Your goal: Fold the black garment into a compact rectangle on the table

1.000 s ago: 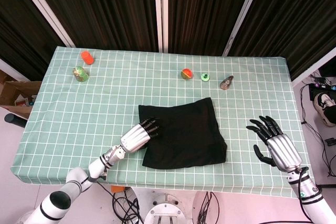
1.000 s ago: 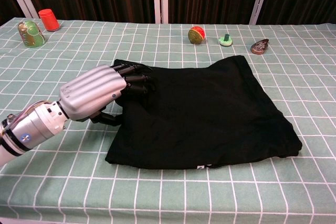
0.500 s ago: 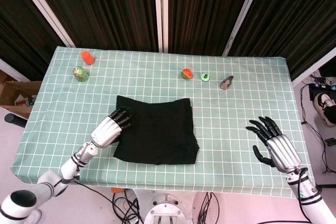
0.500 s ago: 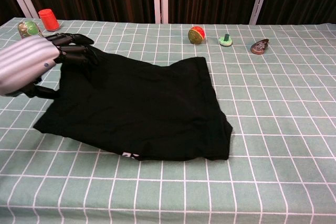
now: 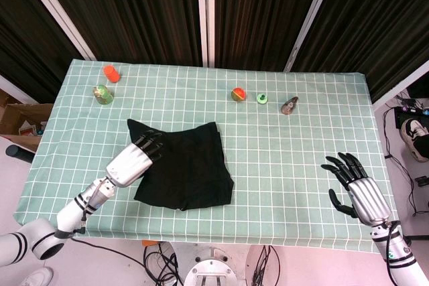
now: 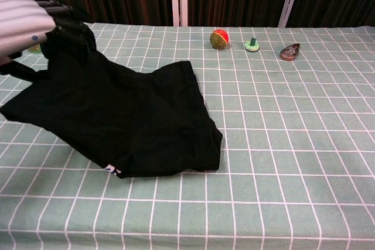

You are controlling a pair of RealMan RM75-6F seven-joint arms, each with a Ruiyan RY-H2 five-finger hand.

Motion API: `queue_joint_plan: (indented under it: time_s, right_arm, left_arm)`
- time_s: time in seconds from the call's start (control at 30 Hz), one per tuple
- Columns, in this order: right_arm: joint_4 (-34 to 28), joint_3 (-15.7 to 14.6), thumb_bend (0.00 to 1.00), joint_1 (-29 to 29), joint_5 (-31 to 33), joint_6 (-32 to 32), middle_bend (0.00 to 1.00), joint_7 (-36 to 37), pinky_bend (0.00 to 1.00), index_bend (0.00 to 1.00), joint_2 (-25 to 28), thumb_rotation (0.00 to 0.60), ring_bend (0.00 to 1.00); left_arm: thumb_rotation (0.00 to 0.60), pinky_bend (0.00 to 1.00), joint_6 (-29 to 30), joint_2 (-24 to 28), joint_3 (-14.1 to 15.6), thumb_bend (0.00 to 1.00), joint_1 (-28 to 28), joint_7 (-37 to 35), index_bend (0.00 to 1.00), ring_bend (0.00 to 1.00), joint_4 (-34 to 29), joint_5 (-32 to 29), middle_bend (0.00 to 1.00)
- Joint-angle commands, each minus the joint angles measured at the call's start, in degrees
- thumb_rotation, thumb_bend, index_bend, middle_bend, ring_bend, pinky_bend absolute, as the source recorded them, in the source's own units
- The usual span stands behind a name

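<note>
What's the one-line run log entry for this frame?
left hand: grips black cloth garment, edge lifted | right hand: open, off cloth | fold: unfinished

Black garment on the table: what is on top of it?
Only the left hand, holding the black cloth garment's left edge. Whether anything lies beneath the cloth cannot be seen.

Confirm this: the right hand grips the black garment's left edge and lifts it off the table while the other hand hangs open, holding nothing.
Wrong hand. The left hand grips the black garment at its left edge, lifting it off the table, as the chest view shows. The right hand is the one hanging open and holding nothing, clear in the head view.
</note>
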Motion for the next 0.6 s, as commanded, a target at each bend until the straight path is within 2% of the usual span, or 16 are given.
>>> queue_joint_plan:
  time_s: [0.03,0.17,0.6]
  right_arm:
    - [0.3,-0.1,0.5,-0.5,0.1,0.5,0.14,0.4,0.03,0.23,0.0,0.6,0.0]
    - [0.8,-0.2,0.5,-1.2,0.4,1.1,0.14,1.0,0.03,0.23,0.0,0.6,0.0]
    - [2.0,0.0,0.5,-2.0,1.0,1.1,0.14,2.0,0.03,0.23,-0.4,0.6,0.0]
  left_arm:
    - [0.6,0.17,-9.3,1.0,-2.8,0.61,-5.7,5.8,0.52,0.14,-4.1,-0.8,0.29]
    - [0.6,0.17,-14.9,0.1,-4.5,0.61,-8.8,9.4,0.52,0.14,-5.1,-2.4,0.29]
    - [0.6,0.17,-25.8,-6.9,-9.3,0.61,-17.3,13.5,0.52,0.14,-3.7,-6.3,0.3]
